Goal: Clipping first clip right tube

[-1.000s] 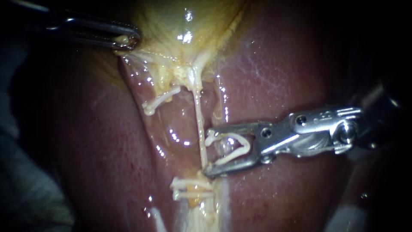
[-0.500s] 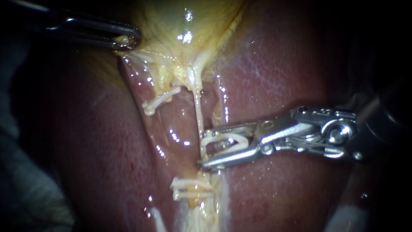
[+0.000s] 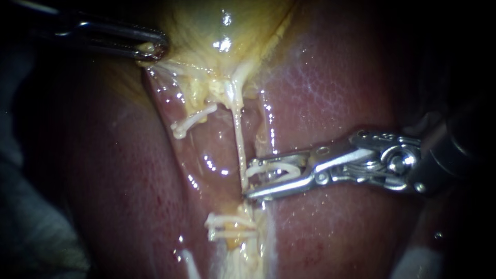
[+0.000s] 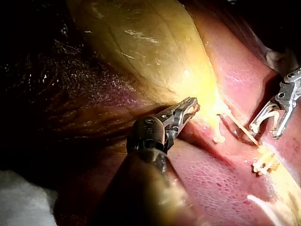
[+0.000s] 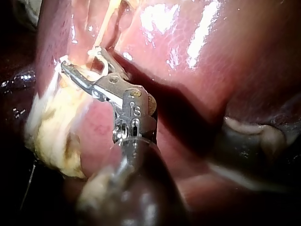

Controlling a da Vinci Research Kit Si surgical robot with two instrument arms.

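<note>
- Wet, glistening liver [image 3: 336, 88] fills the field, with the yellow gallbladder [image 3: 217, 26] at the far side and darkness all around.
- The left instrument [image 3: 152, 49] has its jaws clamped on the gallbladder's edge.
- The right instrument [image 3: 249, 180] grips a white clip [image 3: 274, 166] in its jaws, tips at the right tube [image 3: 238, 139].
- Whether the clip encircles the tube is unclear; both shafts fade into shadow.

Bright centre, dark edges, glare glints on wet liver [image 3: 330, 88].

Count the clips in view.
4. Held clip in the right instrument, at the tube; left clip higher, beside the tube; two lower clips side by side below. Others may be hidden.
</note>
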